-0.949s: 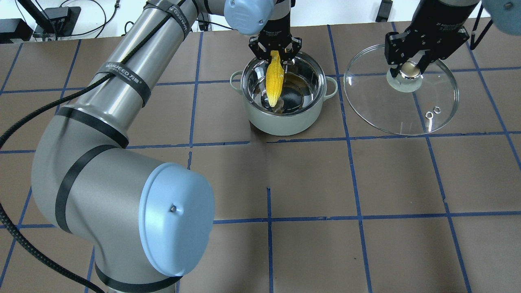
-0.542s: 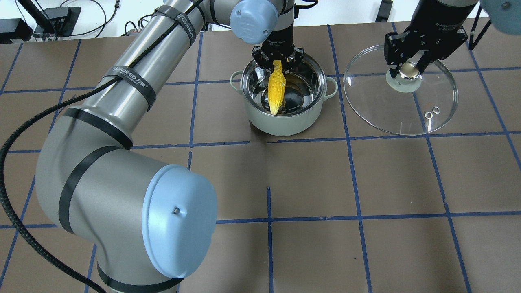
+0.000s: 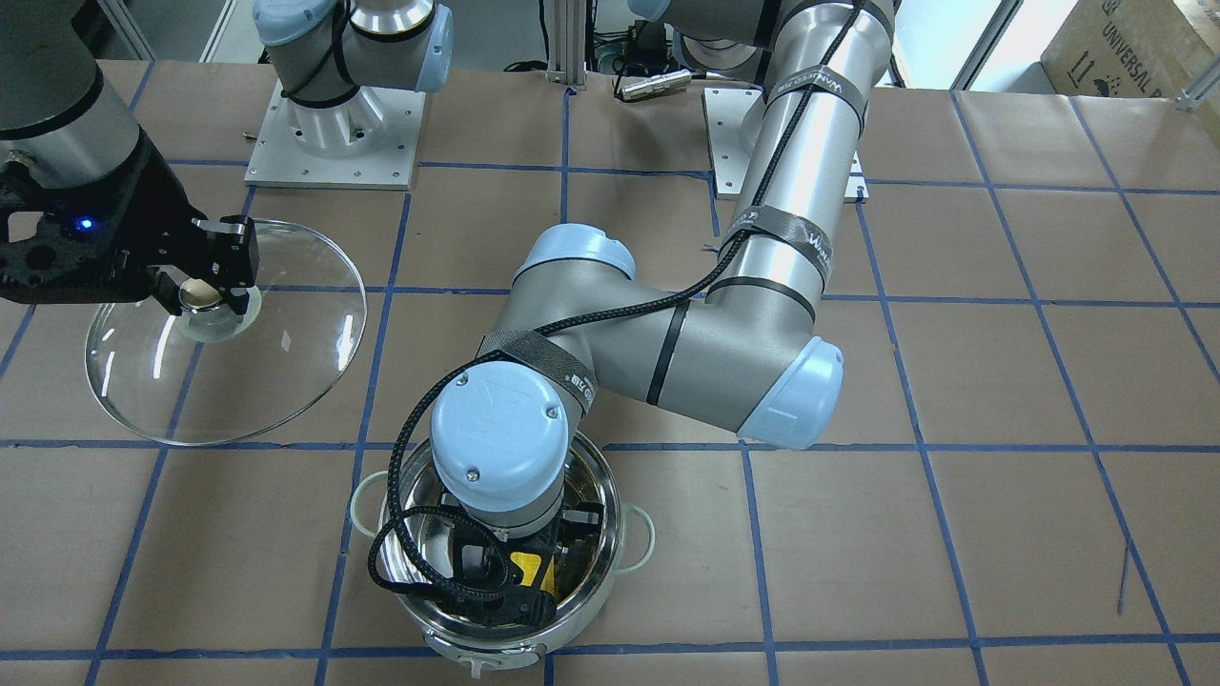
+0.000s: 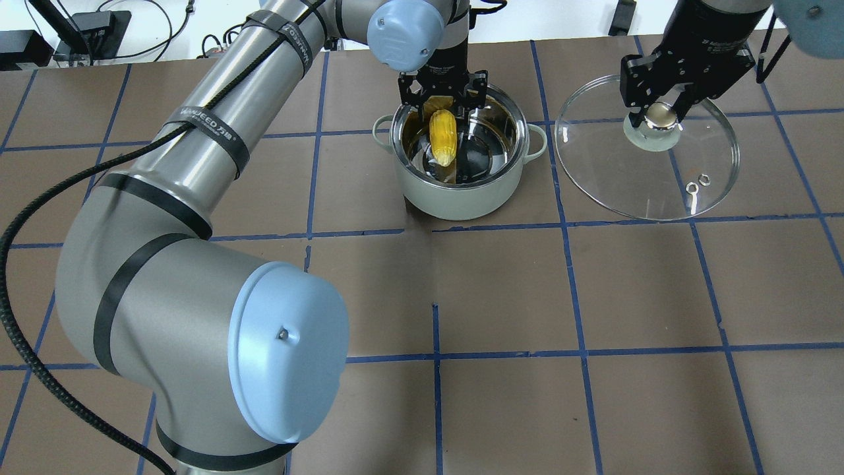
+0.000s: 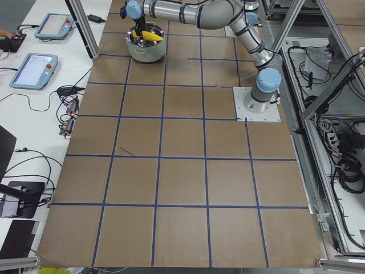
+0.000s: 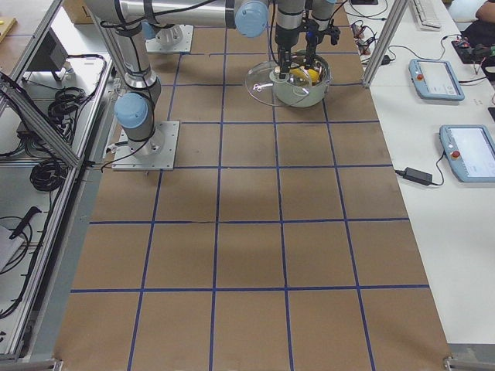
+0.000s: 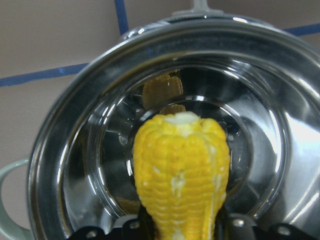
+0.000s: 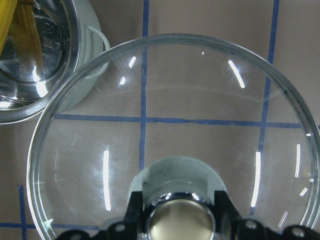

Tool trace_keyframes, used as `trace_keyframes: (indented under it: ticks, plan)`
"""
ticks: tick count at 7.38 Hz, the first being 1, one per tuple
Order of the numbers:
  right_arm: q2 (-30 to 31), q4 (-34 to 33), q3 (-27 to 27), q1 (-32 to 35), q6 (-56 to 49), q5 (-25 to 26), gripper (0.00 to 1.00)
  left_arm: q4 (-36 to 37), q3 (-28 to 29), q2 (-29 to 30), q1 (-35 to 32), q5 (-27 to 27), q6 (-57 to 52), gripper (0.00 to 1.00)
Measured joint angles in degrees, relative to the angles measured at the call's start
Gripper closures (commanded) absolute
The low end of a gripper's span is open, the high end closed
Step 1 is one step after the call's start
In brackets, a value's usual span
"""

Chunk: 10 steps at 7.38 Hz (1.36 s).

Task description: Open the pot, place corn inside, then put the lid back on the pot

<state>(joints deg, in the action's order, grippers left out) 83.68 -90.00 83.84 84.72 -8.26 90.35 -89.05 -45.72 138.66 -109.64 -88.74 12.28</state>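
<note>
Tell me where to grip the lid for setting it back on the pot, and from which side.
Grip the lid by its gold knob, from straight above, a finger each side. The dome is wide, smooth glass with a thin rim; the raised centre knob is the only narrow part. A top grip likely keeps it level over the pot. The right gripper holds it so.

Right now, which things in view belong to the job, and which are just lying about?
Job: pot; corn, just let go by left gripper; lid, held by right gripper.
Lying about: tablets on the side bench; cardboard box.
</note>
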Motion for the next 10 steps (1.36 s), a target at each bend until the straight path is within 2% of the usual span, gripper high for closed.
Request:
trace_keyframes:
  ticks: [3,5,7,10]
  plan:
    - [-0.1,0.3,-1.2,1.4,0.7,-0.1,0.70,-1.1,-0.4,-2.6,3.4,-0.1,-0.9,0.00]
    - [-3.9,1.2,-5.6,6.0,2.8,0.1,0.69,-4.6,-3.5,-8.4,7.4,-0.2,-4.9,0.00]
    - [-10.8,3.5,-13.1,11.1,4.9,0.2,0.69,-7.1,-11.9,-18.8,12.9,-0.3,-8.3,0.00]
    - [-21.9,5.0,-23.9,15.9,6.2,0.0,0.69,-7.3,-30.3,-37.9,20.4,-2.3,-11.6,0.00]
